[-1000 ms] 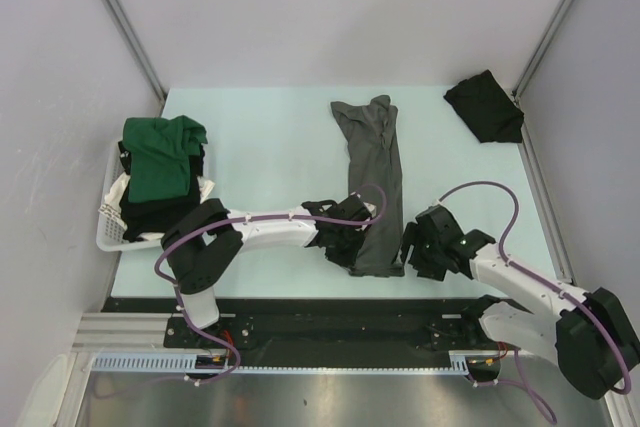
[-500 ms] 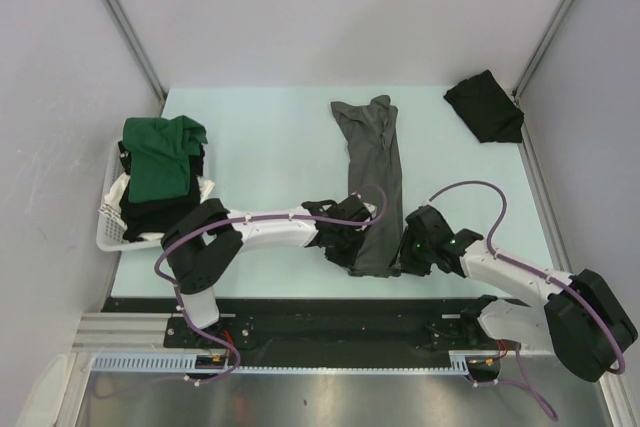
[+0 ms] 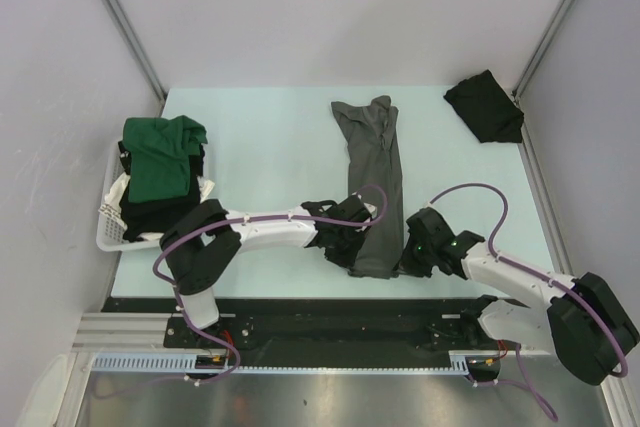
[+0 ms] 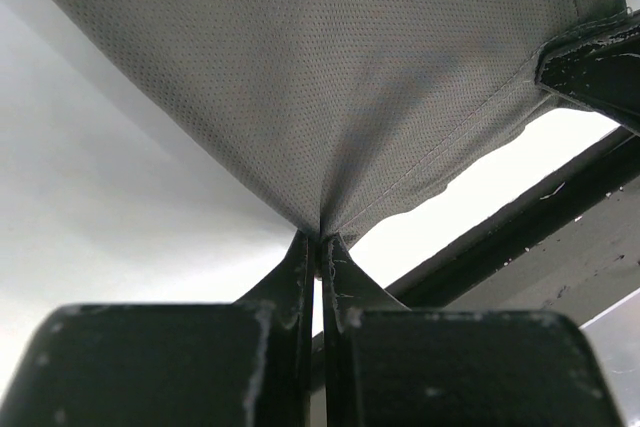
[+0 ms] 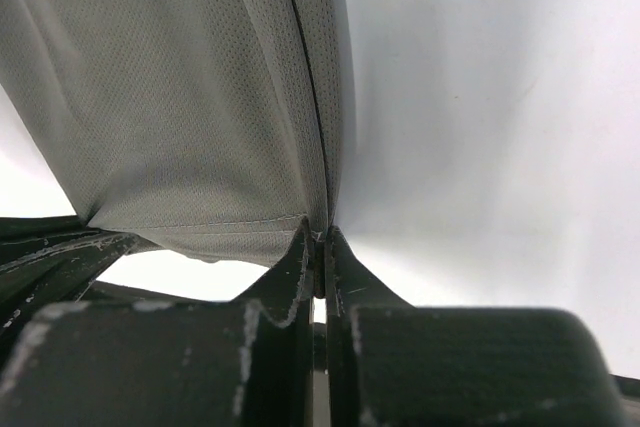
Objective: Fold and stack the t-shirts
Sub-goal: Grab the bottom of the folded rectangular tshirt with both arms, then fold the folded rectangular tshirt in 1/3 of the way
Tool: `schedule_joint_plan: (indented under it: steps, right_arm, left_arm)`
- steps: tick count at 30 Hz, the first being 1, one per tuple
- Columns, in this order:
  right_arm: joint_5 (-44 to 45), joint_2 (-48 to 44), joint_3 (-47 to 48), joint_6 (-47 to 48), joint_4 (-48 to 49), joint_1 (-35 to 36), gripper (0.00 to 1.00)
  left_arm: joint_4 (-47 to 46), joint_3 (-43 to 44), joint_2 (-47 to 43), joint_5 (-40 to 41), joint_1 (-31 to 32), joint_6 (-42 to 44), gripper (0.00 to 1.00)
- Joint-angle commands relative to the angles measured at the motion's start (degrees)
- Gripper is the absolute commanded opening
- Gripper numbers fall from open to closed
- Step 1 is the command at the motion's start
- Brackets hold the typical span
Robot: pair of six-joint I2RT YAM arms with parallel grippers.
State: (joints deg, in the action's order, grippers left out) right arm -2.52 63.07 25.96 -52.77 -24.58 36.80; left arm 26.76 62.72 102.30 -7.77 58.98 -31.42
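A charcoal grey t-shirt lies folded into a long strip down the middle of the table. My left gripper is shut on the near left corner of its hem; the cloth pulls into a pinch at the closed tips. At the near right corner my right gripper is shut on the same hem, and the grey fabric meets its tips. A black t-shirt lies folded at the far right corner. A dark green t-shirt is draped over the basket.
A white slatted basket stands at the table's left edge with dark cloth under the green shirt. A metal rail runs along the near edge. Grey walls close in the table on three sides.
My right arm has moved left to the grey shirt's near right corner and its jaws have closed on the hem. The left arm has kept its grip and place.
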Motion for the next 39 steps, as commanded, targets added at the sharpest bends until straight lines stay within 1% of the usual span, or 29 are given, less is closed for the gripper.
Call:
schedule_joint_plan:
  steps: [1, 6, 13, 18, 22, 23, 30, 34, 39]
  right_arm:
    - [0.15, -1.63, 0.94, 1.09, -2.58, -0.76, 0.00]
    - [-1.08, -1.90, 4.88, 3.11, -4.33, -3.21, 0.00]
    - [-4.06, -0.05, 11.65, 7.24, -6.53, -7.52, 0.00]
    - [-4.59, 2.14, 16.93, 11.36, -8.20, -9.90, 0.00]
    - [-5.29, 6.09, 21.94, 14.62, -9.17, -12.18, 0.00]
    - [-5.47, 6.71, 23.69, 15.24, -9.26, -13.14, 0.00]
    - [-8.98, 14.18, 30.10, 19.55, -7.86, -17.89, 0.00]
    - [-10.48, 18.92, 33.71, 21.48, -6.80, -20.36, 0.00]
    - [-11.80, 26.12, 39.43, 25.17, -6.01, -22.82, 0.00]
  left_arm:
    - [2.67, 2.40, -3.77, 2.58, 0.17, 1.80, 0.00]
    - [5.22, 5.48, -4.74, 5.39, 0.08, 2.77, 0.00]
    - [8.12, 10.23, -5.88, 6.97, -1.06, 4.79, 0.00]
    - [9.71, 13.74, -5.89, 7.68, -3.43, 6.10, 0.00]
    - [10.32, 16.55, -5.27, 7.68, -5.63, 7.16, 0.00]
    - [10.33, 16.99, -5.18, 9.25, -6.59, 7.60, 0.00]
    - [11.20, 22.97, -1.23, 9.61, -11.34, 10.15, 0.00]
    - [11.91, 29.54, 2.98, 9.18, -13.97, 11.64, 0.00]
    - [13.66, 37.64, 10.19, 8.92, -15.74, 12.87, 0.00]
